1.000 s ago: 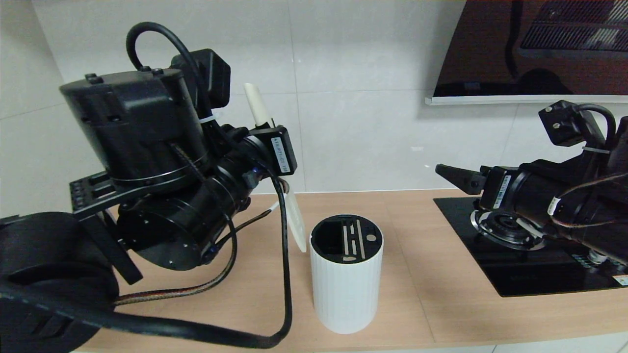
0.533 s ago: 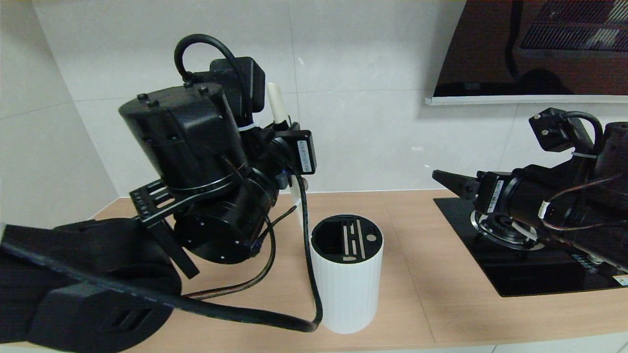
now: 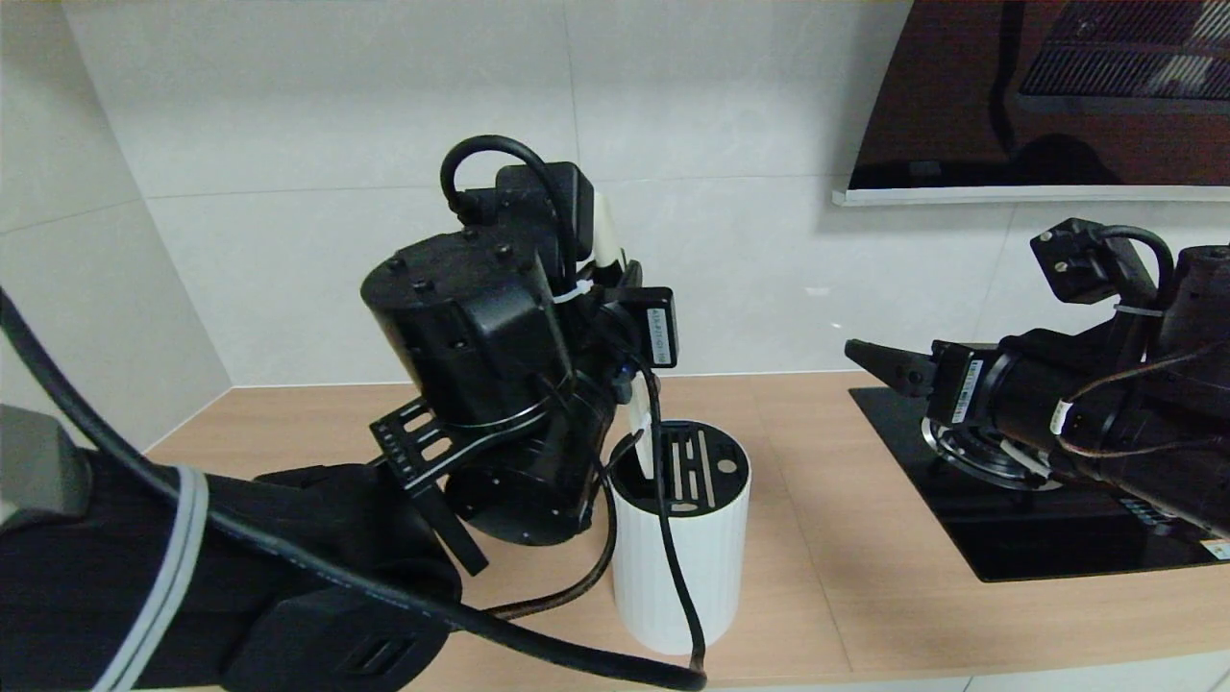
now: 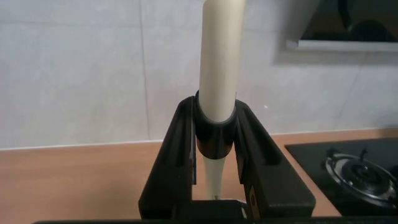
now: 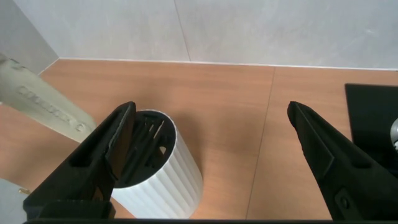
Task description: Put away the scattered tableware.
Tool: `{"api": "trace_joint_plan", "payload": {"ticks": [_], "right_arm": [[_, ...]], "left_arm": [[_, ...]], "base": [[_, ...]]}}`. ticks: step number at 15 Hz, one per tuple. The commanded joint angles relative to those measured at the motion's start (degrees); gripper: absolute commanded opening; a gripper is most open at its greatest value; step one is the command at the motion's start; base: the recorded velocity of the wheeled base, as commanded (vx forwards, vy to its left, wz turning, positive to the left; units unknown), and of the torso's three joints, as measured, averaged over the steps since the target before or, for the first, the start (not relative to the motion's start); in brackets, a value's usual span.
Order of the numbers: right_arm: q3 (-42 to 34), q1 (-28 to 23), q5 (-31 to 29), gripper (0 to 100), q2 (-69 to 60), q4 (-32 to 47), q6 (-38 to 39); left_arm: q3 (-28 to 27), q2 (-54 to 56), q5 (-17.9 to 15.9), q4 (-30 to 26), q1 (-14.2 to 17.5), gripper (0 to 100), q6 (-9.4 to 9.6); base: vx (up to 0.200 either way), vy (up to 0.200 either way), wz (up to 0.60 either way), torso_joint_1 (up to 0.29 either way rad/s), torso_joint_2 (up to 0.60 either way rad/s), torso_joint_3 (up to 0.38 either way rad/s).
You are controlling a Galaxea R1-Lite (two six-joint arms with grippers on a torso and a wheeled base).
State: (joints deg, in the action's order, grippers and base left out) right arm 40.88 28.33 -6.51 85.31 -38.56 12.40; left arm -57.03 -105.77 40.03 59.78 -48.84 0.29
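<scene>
Left end effector [image 3: 623,293]: clamped on the cream handle of a utensil [image 4: 219,81]; it hangs above and to the left of the white ribbed holder [image 3: 684,562]
Utensil axis: close to upright, handle end up, pale blade [image 3: 641,444] pointing down
Blade and holder: the lower end meets the holder's top at the large opening on the side nearest the left arm, beside the narrow slots; how deep it sits I cannot tell, since the arm and a cable cover the tip
Holder: upright on the tabletop [image 3: 817,548], near its front edge, well apart from the black hob [image 3: 1019,538]
Right end effector [image 5: 210,112]: fingers spread wide, gripping nothing; it is over the hob, farther from the holder
Coming move, as I judge: a straight descent along the utensil's own axis, then letting go
</scene>
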Motion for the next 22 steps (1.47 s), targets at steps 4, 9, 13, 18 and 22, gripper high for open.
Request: {"api": "trace_joint_plan", "payload": {"ticks": [4,9,13,18,22], "right_arm": [[-0.1,0.1,0.0,100,0.2,0.0,0.0],[-0.2,0.1,0.1,100,0.3,0.0,0.0],[-0.2,0.1,0.2,100,0.6,0.0,0.0],[-0.7,0.1,0.3,100,0.6,-0.3,0.0],[-0.8,0.2,0.4,100,0.7,-0.3,0.0]], "left_arm": [[-0.6,-4.6,0.6,4.1,-0.4,0,0.06],[-0.4,-5.2,0.7,4.1,-0.4,0,-0.03],[1.0,-8.2,1.3,4.1,-0.7,0,-0.03],[2.4,-10.8,1.5,4.1,-2.3,0,-1.26],[4.0,-11.5,2.3,4.1,-2.8,0,-1.26]], "base": [[0.000,0.000,0.00,0.000,0.00,0.000],[0.000,0.000,0.00,0.000,0.00,0.000],[0.000,0.000,0.00,0.000,0.00,0.000],[0.000,0.000,0.00,0.000,0.00,0.000],[0.000,0.000,0.00,0.000,0.00,0.000]]}}
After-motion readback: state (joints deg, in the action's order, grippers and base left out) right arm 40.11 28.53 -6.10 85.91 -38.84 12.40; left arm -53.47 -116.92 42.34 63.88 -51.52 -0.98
